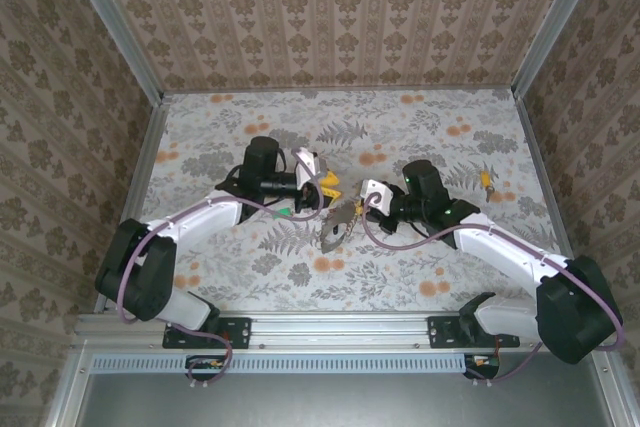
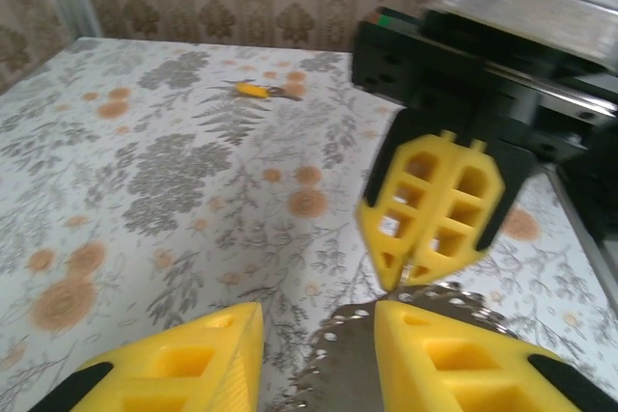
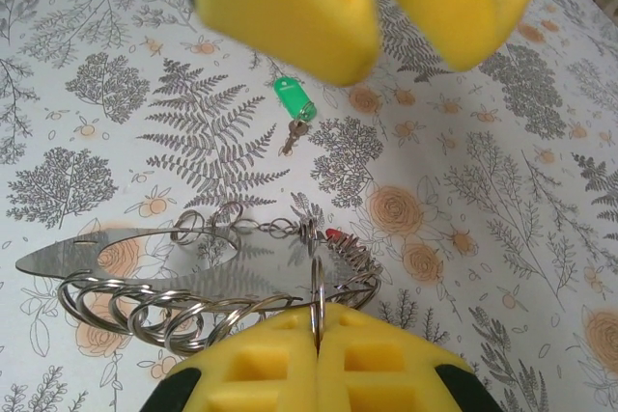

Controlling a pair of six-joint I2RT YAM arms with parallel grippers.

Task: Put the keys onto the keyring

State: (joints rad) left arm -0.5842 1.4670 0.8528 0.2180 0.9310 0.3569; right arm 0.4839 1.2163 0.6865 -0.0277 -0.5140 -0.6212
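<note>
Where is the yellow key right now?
The yellow key lies flat on the table, on the right side in the top view, just outboard of the right arm. The left wrist view shows it alone near the far edge.

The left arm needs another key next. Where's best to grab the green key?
I'd pinch the green key by its plastic head, coming straight down: it lies flat on the table, and the metal blade is likely too thin.

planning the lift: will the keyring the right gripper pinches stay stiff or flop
Likely stiff: the keyring is a flat metal plate with small rings along its edge, so it should keep its shape, though it may swing. Possibly slippery: the right gripper pinches one thin ring.
</note>
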